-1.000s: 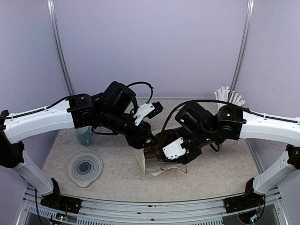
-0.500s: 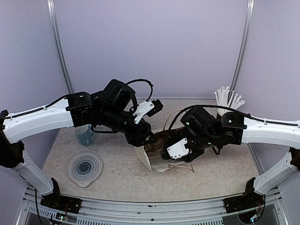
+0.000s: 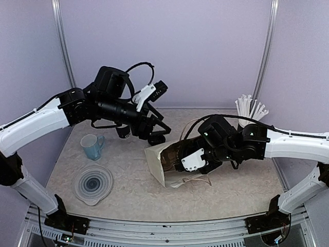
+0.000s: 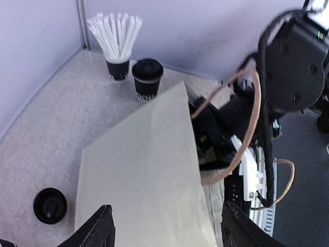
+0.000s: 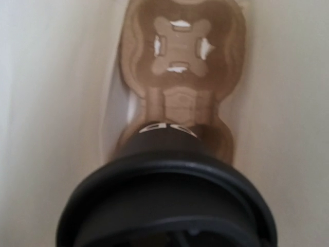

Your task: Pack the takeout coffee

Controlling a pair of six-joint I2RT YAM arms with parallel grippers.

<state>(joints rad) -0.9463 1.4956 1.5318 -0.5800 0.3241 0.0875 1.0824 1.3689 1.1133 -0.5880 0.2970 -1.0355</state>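
Bag point(image 3: 155, 163) holding tray point(image 5: 180, 95) (pulp), lidded cup point(image 5: 169, 206)

Inside the cream paper bag point(image 3: 154, 164), which lies on its side, a brown pulp carrier tray point(image 5: 180, 77) faces the opening, and its far cross-cut slot is empty. One lidded cup point(image 5: 167, 206), black with small white lettering, points base-first at the tray's nearer end, its lid toward the bag's mouth. A second cup point(image 4: 147, 77), lidded and upright, stands just beside the cup of straws point(image 4: 117, 49). A third cup point(image 4: 50, 206), lid on, stands near the bag's closed end.
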